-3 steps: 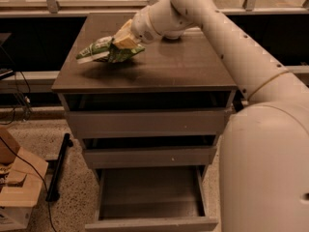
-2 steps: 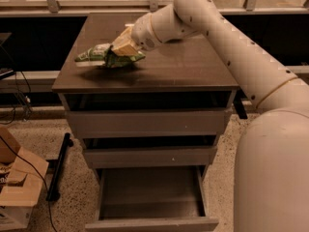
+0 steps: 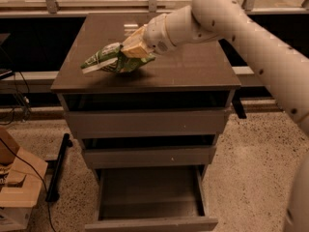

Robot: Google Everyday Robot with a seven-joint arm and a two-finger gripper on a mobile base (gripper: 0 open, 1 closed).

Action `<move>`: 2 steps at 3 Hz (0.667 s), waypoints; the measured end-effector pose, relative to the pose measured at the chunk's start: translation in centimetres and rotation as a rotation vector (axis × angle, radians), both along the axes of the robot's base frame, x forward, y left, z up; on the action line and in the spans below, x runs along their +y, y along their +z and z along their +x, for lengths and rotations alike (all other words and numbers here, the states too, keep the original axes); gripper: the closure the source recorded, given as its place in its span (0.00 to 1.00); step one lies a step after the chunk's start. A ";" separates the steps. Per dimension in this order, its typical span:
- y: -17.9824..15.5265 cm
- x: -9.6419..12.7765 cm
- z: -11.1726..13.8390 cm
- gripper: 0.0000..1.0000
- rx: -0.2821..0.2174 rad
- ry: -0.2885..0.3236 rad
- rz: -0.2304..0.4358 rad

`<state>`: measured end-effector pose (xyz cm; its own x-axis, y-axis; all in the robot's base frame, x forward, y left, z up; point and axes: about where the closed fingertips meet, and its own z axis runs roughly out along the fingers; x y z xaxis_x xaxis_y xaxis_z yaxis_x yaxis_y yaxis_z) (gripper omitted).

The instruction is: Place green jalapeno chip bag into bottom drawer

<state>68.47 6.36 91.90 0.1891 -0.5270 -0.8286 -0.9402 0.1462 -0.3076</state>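
The green jalapeno chip bag [image 3: 104, 58] is held above the cabinet's dark top [image 3: 193, 69], near its front left part, with its free end pointing left. My gripper [image 3: 130, 54] is shut on the bag's right end, its tan fingers [image 3: 135, 46] pressed around it. The white arm [image 3: 227, 18] reaches in from the upper right. The bottom drawer [image 3: 150, 197] is pulled open below, and its tray looks empty. The two wider drawers [image 3: 145, 122] above it are shut.
A cardboard box [image 3: 17, 187] and black cables [image 3: 19, 163] lie on the speckled floor at the left. A black leg or stand [image 3: 58, 168] rests by the cabinet's left side. A railing and a ledge [image 3: 96, 8] run behind the cabinet.
The arm has drawn the bag toward the cabinet's front edge and a little to the right. The bag stays in the gripper. The bottom drawer stays open.
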 end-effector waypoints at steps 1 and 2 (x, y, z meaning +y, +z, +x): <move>2.6 -6.2 -4.5 1.00 -0.015 -0.127 -0.069; 3.4 -11.2 -8.6 1.00 0.030 -0.256 -0.140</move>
<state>59.92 -4.87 95.28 0.0115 -0.6638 -0.7478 -0.8871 0.3384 -0.3140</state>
